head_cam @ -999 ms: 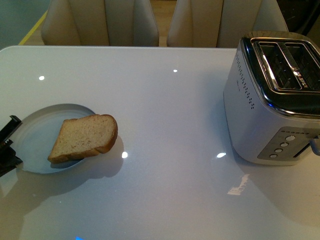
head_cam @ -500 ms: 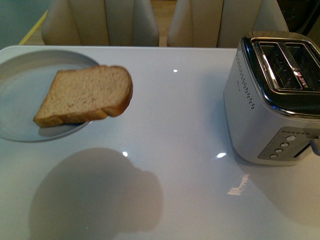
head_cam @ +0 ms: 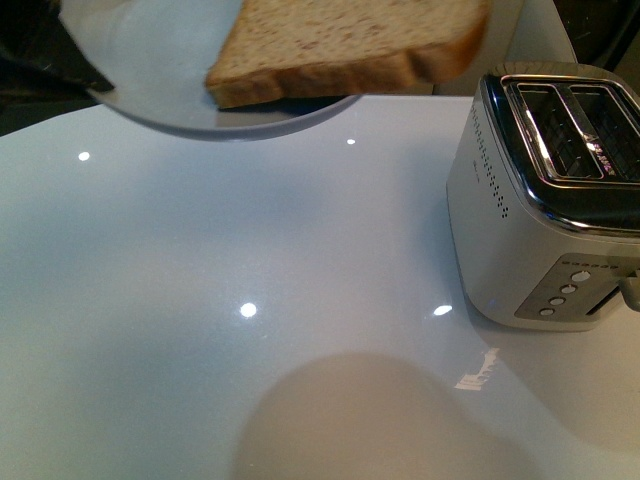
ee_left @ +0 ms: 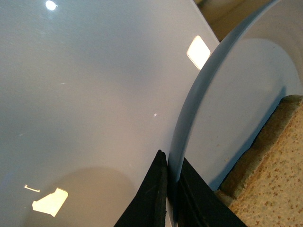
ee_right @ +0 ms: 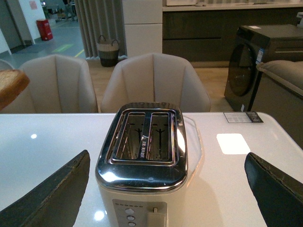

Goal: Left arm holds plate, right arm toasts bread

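The pale blue-white plate (head_cam: 165, 70) hangs high above the table at the top of the front view, with the bread slice (head_cam: 350, 40) lying on it and overhanging its right edge. My left gripper (ee_left: 171, 189) is shut on the plate's rim (ee_left: 189, 113); the bread (ee_left: 270, 175) lies just past the fingers. A dark part of the left arm (head_cam: 45, 50) shows at the top left. My right gripper (ee_right: 168, 189) is open wide, facing the toaster (ee_right: 144, 161), whose two slots are empty. An edge of the bread (ee_right: 9, 87) shows at the left.
The white and chrome toaster (head_cam: 550, 200) stands at the table's right side, buttons and lever toward me. The glossy white table (head_cam: 250, 300) carries the plate's shadow near its front edge. Beige chairs (ee_right: 154, 80) stand behind the table.
The plate with the bread has risen from the table's left side and moved up and to the right, toward the toaster. Its shadow has shifted right along the front of the table.
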### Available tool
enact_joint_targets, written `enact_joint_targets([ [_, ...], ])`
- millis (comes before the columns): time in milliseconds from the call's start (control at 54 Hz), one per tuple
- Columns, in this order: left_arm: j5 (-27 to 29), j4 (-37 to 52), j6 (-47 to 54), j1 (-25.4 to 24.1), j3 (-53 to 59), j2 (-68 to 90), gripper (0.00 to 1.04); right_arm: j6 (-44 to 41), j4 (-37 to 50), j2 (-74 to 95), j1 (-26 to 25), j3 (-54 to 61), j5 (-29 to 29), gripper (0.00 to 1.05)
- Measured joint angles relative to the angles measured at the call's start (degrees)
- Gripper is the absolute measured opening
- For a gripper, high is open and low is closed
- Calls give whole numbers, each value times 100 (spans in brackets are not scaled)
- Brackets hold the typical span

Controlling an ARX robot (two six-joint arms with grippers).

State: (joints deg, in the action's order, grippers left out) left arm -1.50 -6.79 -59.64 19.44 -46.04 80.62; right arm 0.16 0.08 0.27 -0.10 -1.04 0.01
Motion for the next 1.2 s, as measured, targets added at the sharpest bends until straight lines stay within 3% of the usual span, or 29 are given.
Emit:
enact_joint_targets([
  [333,166,-164,-599,758,-243,0,3,0,0,0,0,0,0,96],
  [814,197,-221,-605,824,-247,0,3,17,-11,11,4,-4,20,96],
  [888,197,-223,-605,824,-249,0,3,590,-1110,544,190,-409,678,96],
  [981,214,-223,-605,826,-258,0,3,1215,-1902,1215,216,-684,887,96],
  [1203,199,-223,-608,826,-260,0,3,1556,-726,2304,247,-1003,1091,96],
])
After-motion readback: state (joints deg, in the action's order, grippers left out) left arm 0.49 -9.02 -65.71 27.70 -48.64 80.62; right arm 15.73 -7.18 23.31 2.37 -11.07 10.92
